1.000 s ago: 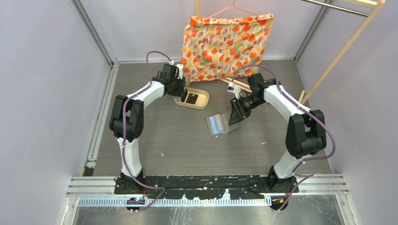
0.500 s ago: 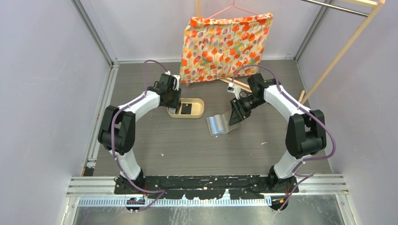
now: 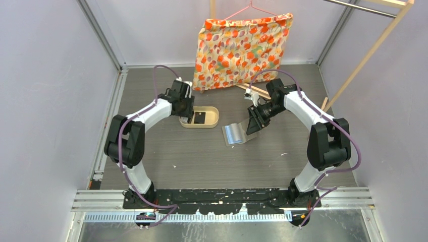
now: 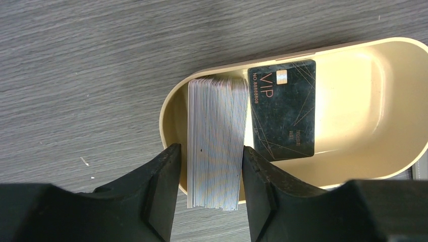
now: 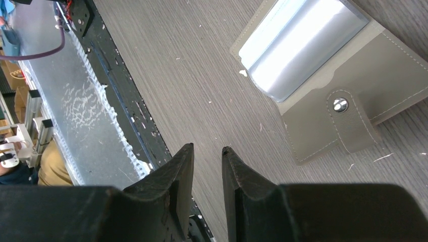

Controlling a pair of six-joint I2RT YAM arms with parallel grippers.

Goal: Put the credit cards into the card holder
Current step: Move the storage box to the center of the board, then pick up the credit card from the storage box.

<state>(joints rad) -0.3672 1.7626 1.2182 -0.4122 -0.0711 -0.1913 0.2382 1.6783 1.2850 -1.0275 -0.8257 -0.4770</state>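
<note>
None of the cards point(image 4: 217, 126) has reached the holder point(image 3: 234, 135) yet, as far as I can see. The left gripper point(image 4: 210, 150) hangs over the left end of the tray point(image 4: 363, 55). Its jaws stand on either side of a pale stack of cards set on edge in the tray. The right pad looks to touch the stack and a sliver of gap shows at the left pad, so I cannot tell whether it is pinching or only straddling. Just right of the stack, flat on the tray floor, lies a black card point(image 4: 283, 108) marked VIP, with nothing touching it.

Right of the tray, a little nearer the arm bases and apart from it, the holder lies opened out on the table point(image 5: 202, 75). Its shiny pockets point(image 5: 303, 45) face up with no card showing in them, and its strap point(image 5: 351, 123) is undone. Further right of the tray, beside the holder, the right gripper point(image 5: 208, 148) has its jaws a narrow gap apart with nothing between them.

I'd judge the job is barely begun. A card has to be separated from the stack, carried to the holder and slid into a pocket. The same goes for the rest, the black one included.
</note>
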